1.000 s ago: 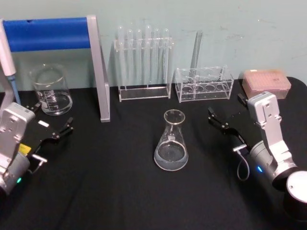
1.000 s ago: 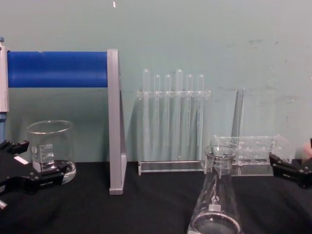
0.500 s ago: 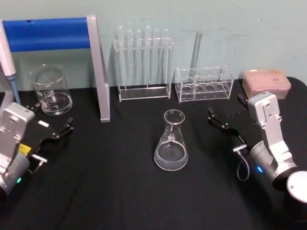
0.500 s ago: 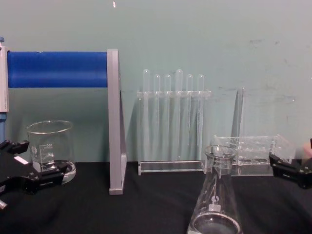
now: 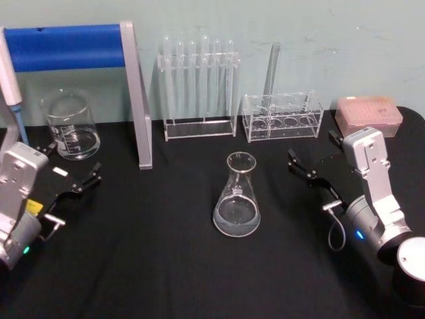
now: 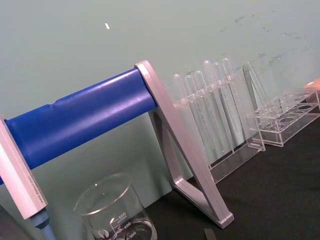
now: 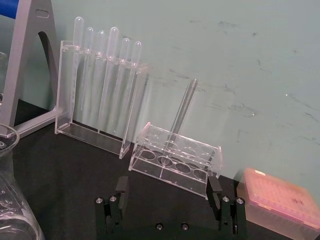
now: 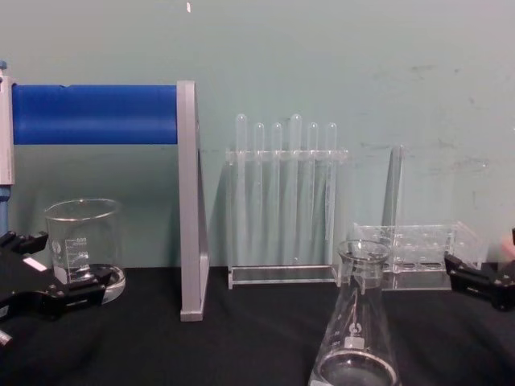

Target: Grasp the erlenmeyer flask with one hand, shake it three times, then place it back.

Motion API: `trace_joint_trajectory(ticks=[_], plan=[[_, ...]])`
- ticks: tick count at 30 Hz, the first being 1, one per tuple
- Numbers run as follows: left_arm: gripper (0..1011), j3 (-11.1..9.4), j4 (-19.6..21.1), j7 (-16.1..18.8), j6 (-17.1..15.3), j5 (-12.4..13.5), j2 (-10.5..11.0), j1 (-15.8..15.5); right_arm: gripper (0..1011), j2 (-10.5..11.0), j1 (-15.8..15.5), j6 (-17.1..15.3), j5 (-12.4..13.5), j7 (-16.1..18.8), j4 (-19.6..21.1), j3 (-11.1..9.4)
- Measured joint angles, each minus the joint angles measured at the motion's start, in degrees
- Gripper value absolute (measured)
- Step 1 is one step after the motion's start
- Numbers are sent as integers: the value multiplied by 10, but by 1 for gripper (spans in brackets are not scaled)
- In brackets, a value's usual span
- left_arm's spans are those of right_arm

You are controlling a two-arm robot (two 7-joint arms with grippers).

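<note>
Erlenmeyer flask (image 5: 236,196) upright at mid-surface, neck vertical, lying left of the nearer right gripper (image 5: 311,161), jaws spread wide and empty; left gripper (image 5: 70,171), likewise open, farther off.

Head view looks down on the table, chest view level; both share the test-tube rack (image 5: 199,93)

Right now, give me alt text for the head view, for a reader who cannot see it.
An erlenmeyer flask stands upright and ungrasped at the middle of a black table, with the open right hand to its right and the open left hand far left near a beaker. Test tube racks line the back wall.
</note>
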State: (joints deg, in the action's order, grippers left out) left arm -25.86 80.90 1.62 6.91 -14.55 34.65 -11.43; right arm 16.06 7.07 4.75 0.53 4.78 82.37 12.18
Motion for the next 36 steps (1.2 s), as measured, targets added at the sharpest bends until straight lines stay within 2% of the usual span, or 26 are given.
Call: trace_joint_trajectory(ticks=[36], plan=[[1001,0,0,0,0,0,0,0,1000,0,0,0,0,0,0,0]])
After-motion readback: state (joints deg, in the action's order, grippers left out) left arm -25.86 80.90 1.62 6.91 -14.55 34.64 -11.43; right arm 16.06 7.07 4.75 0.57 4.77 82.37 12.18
